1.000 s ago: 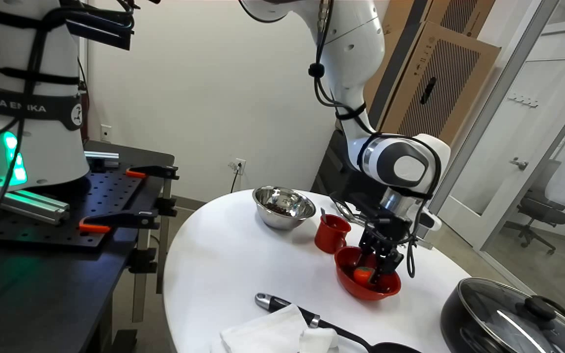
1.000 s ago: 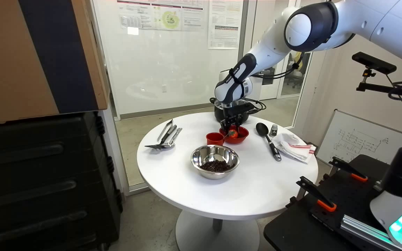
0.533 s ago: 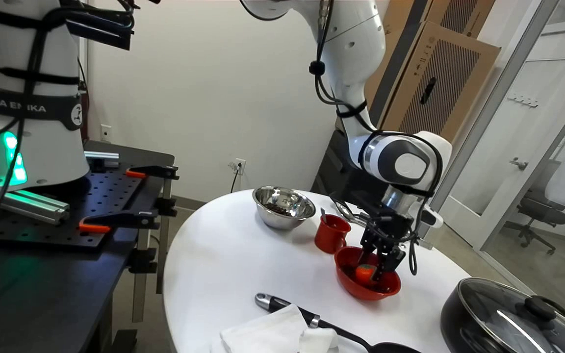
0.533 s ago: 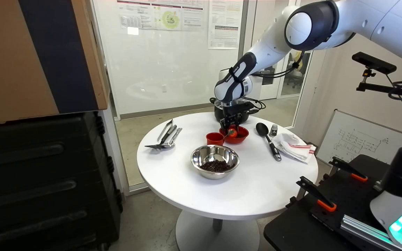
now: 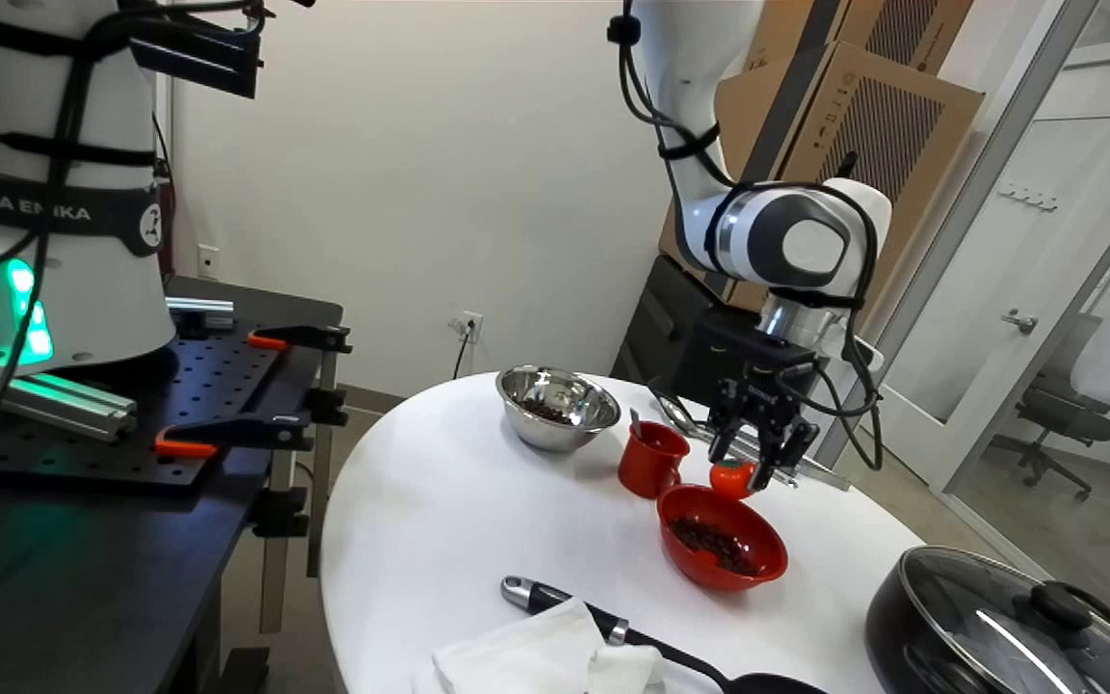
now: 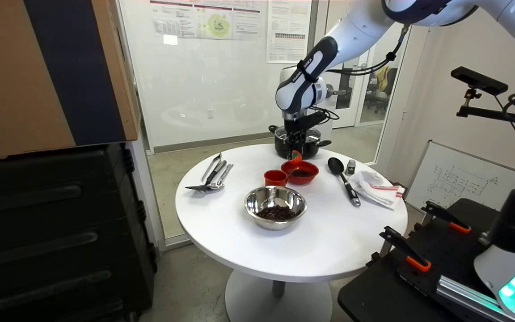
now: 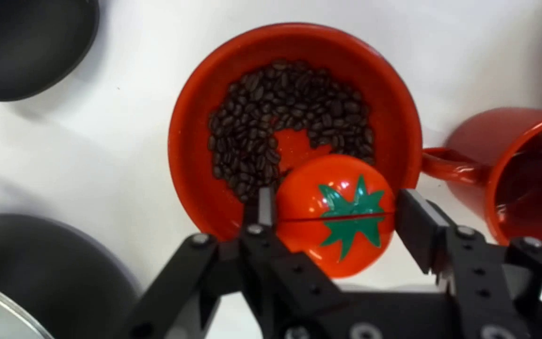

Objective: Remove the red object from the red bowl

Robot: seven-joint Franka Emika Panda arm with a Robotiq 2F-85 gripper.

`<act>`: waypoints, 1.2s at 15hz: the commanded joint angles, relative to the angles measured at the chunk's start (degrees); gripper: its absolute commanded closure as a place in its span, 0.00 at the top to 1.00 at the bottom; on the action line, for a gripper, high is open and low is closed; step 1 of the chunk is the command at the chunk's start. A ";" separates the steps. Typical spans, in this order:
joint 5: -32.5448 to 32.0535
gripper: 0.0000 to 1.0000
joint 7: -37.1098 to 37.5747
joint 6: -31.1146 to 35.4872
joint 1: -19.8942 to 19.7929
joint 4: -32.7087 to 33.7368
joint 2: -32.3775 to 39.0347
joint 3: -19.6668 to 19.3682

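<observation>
One red object (image 7: pixel 334 205), tomato-shaped, green leaf marking, pinched between fingers (image 7: pixel 266 207) of end effector (image 5: pixel 736 469), one finger against each side. Object at their tips, above red bowl (image 7: pixel 389 117), clear of dark beans (image 7: pixel 252 132) inside. Wrist view: object hides part of bowl rim. Both exterior views: end effector points down, object at its lower end. Red cup (image 5: pixel 649 470) just beside bowl, handle toward bowl. Silver bowl (image 6: pixel 275 196), with dark bits (image 6: pixel 276 213), on white counter (image 6: pixel 329 237).
</observation>
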 commanded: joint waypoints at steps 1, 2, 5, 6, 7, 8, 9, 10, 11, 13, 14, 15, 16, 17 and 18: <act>-3.07 0.39 -8.55 2.87 -1.02 -13.70 -9.51 2.08; -3.82 0.39 -10.86 3.41 -1.26 -16.56 -11.20 2.45; -6.00 0.39 -17.71 4.81 -2.15 -24.34 -15.85 3.62; -6.94 0.39 -19.82 5.39 -2.35 -26.65 -17.30 3.91; -7.99 0.39 -21.76 5.95 -2.51 -28.64 -18.52 4.14; -9.36 0.39 -23.35 6.25 -2.40 -30.14 -19.30 4.14; -11.07 0.39 -24.57 5.86 -2.03 -30.96 -19.55 3.90; -12.84 0.39 -25.73 5.50 -1.54 -31.62 -19.74 3.56; -14.58 0.39 -27.00 4.95 -1.17 -31.64 -19.43 3.30; -17.83 0.39 -29.59 4.65 -0.68 -31.78 -18.79 3.09; -19.36 0.39 -30.95 4.39 -0.43 -31.88 -18.47 3.05; -20.58 0.39 -32.48 4.12 -0.27 -32.00 -18.14 3.17; -21.84 0.39 -33.56 3.37 0.25 -31.97 -17.44 3.12; -23.01 0.39 -34.44 2.63 0.81 -31.81 -16.57 3.00; -23.89 0.39 -35.15 1.94 1.26 -31.49 -15.62 2.91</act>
